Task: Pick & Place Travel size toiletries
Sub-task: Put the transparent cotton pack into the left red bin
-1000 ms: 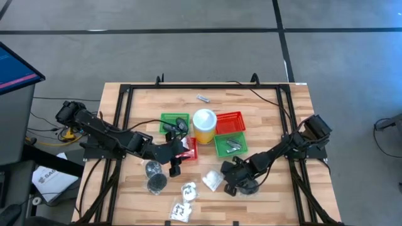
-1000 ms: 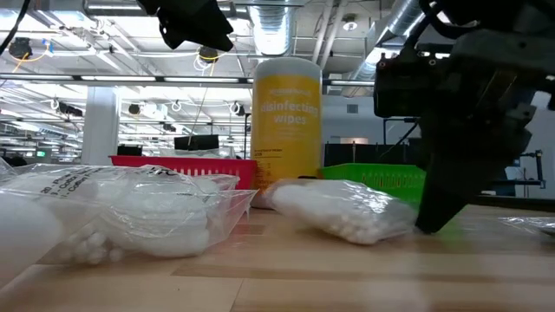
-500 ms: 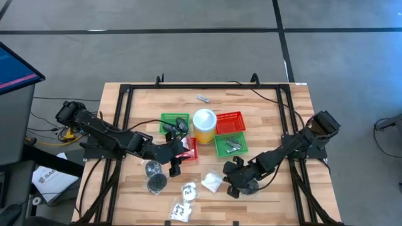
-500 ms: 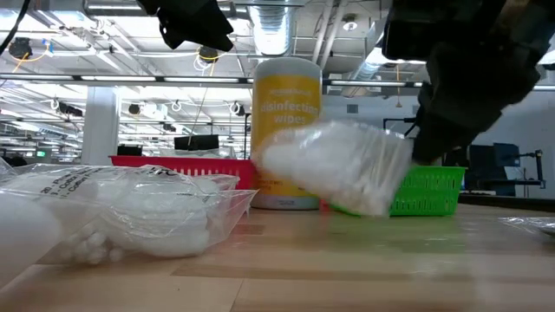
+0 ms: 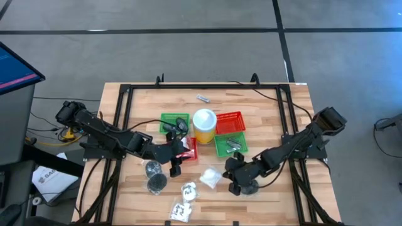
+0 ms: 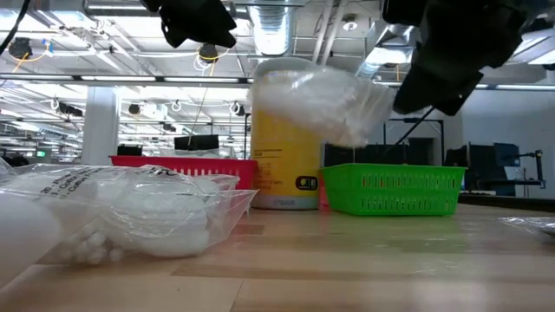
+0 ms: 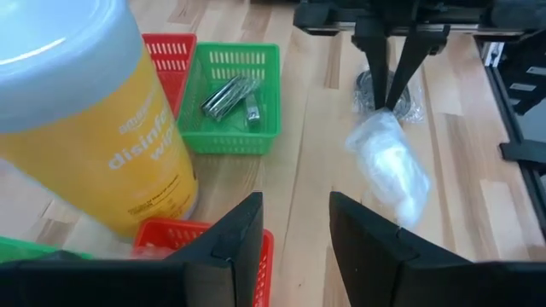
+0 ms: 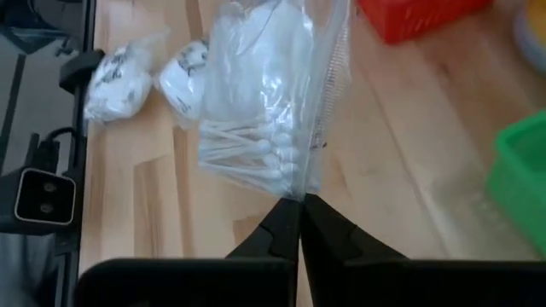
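my right gripper (image 8: 299,205) pinching clear plastic bag of white cotton swabs (image 8: 264,119) by its edge | bag hangs lengthwise straight beyond my fingertips | green mesh basket (image 8: 520,170) off to one side | my left gripper (image 7: 294,230) farther off, fingers spread, empty

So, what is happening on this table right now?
The right pincer is shut on a clear bag of cotton swabs and holds it in the air, off the wooden table, near the green basket with metal pieces. The left pincer is open and hovers by the yellow wipes canister. More bags lie on the table.
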{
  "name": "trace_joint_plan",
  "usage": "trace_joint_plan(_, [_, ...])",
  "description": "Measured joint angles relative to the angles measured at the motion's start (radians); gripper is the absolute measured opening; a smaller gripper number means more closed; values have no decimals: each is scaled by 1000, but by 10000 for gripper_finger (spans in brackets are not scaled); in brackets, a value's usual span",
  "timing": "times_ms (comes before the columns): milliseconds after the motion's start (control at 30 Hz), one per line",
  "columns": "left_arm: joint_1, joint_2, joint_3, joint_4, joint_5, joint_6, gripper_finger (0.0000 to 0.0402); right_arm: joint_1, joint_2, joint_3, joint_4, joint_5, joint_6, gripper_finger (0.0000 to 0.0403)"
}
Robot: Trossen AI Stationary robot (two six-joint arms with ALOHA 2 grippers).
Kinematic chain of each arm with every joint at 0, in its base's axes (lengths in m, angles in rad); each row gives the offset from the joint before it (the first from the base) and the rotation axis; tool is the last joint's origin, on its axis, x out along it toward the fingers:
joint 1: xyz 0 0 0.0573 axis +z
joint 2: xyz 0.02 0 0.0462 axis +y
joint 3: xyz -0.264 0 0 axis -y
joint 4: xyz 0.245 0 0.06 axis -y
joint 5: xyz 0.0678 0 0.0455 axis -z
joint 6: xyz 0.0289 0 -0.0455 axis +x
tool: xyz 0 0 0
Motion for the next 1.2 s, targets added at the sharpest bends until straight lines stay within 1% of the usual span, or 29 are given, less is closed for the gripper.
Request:
trace_joint_plan(300, [0,0,0,52,0,0,126,-6,-92,1,-7,80,-86,0])
trace_joint_plan(633, [0,0,0,169,0,0,126,-17,-182,2,-13,158,-163,0])
trace_joint_plan(733, [2,0,0,218,1,0,126,-25,-196,2,-18,164,-173,0])
trace_joint_plan(867, [19,0,0,263,46,-2,126,-39,-206,2,-21,185,-199,0])
trace_joint_plan(1000, [43,0,0,284,98,-6,126,-55,-202,57,-93,206,-218,0])
trace_joint_plan(1133, [64,0,0,293,116,-14,126,-56,-184,149,-208,234,-262,0])
trace_joint_plan(1200, [74,0,0,298,116,-27,126,-56,-172,190,-204,238,-282,0])
